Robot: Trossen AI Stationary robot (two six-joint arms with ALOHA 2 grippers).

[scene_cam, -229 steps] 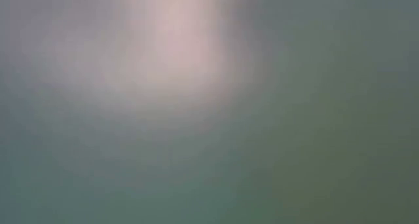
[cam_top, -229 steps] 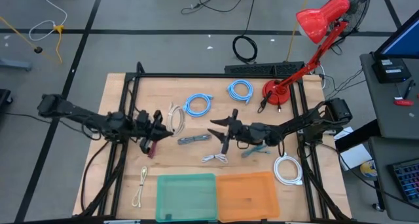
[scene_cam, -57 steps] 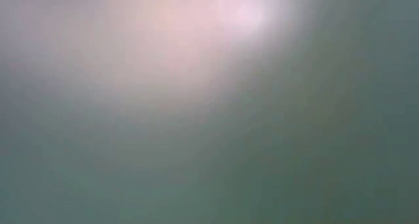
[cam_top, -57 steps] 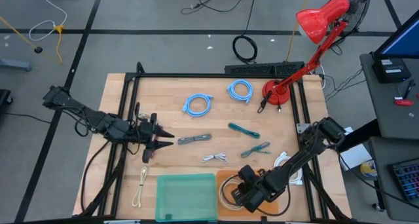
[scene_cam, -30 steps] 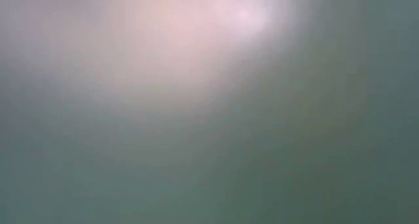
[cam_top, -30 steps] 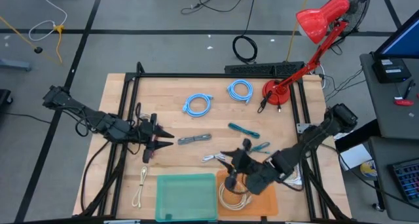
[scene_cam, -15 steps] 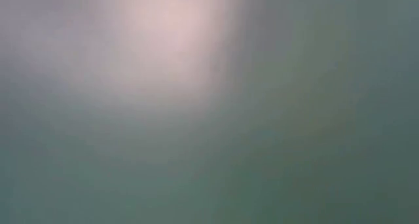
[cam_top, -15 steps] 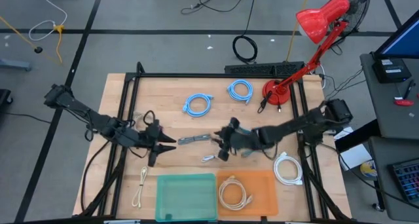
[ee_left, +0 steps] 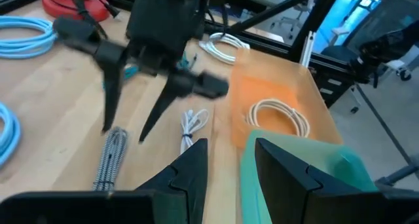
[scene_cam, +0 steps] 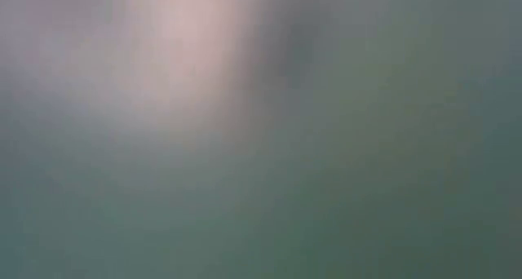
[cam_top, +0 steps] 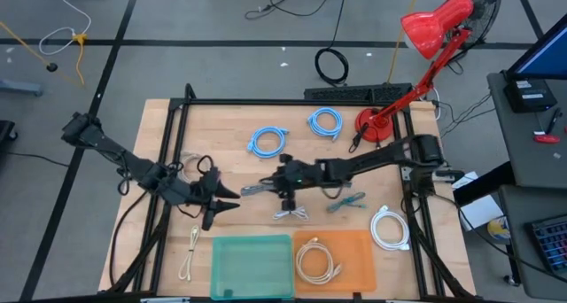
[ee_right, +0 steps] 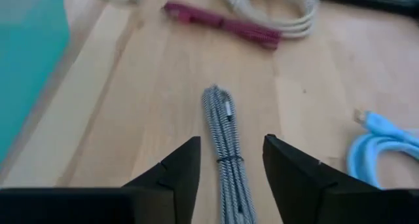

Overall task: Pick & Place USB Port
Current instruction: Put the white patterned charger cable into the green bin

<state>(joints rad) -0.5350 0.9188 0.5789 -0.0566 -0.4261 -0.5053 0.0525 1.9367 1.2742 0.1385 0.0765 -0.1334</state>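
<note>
A grey braided cable bundle (cam_top: 255, 190) lies flat on the wooden table near its middle. My right gripper (cam_top: 275, 192) hovers over it, open. In the right wrist view, the gripper (ee_right: 230, 144) has a finger on either side of the bundle (ee_right: 221, 129) and is clear of it. The left wrist view shows its spread fingers (ee_left: 111, 99) above the bundle (ee_left: 110, 162). My left gripper (cam_top: 226, 202) is open and empty, to the left of the bundle; it also shows in the left wrist view (ee_left: 229, 162). The low view is a blur.
An orange bin (cam_top: 359, 250) at the near edge holds a cream cable coil (cam_top: 317, 260); a green bin (cam_top: 252, 266) stands to its left. Loose cables lie around: a small white one (cam_top: 291, 214), teal ones (cam_top: 345, 201), blue coils (cam_top: 267, 141), a white coil (cam_top: 390, 228), a red one (ee_right: 222, 24). A red lamp (cam_top: 376, 124) stands far right.
My right gripper has gone from over the orange bin toward the table's far left, to the grey braided bundle, leaving the cream coil lying in the bin. My left gripper has shifted a little toward the near edge.
</note>
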